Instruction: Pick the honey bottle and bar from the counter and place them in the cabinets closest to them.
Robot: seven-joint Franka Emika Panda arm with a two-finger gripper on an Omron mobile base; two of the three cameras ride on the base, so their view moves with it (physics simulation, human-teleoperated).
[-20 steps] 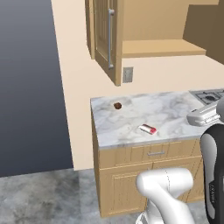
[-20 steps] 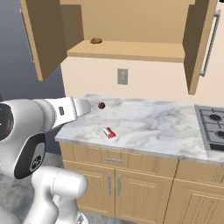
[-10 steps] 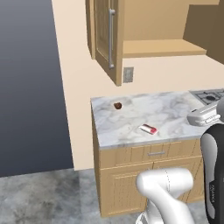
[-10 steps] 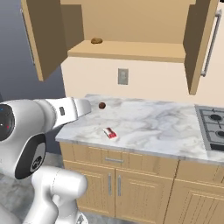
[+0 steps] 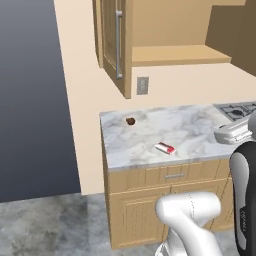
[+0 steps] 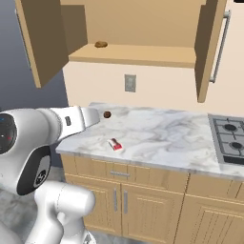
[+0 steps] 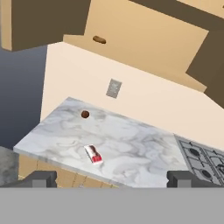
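The gripper (image 7: 109,179) is held wide open and empty, its two dark fingertips (image 7: 40,178) set far apart at the bottom of the hand view, raised above the near edge of the counter (image 7: 144,148) and well apart from everything on it. Ahead of the fingers and a little toward the left tip, the bar (image 7: 93,153) is seen lying flat on the marble, its long side skewed to the line between the tips. It is judged to be light, thin and slick in its wrapper, so it is best taken across its narrow width, with the hand turned to square the fingers to it and the tips brought right down to the stone. Farther ahead a small brown lump (image 7: 85,114) is seen near the wall. Beyond and above, the cabinets (image 7: 144,35) are seen standing open, with a brownish object (image 7: 99,40) lying on the shelf; whether that is the honey bottle cannot be told.
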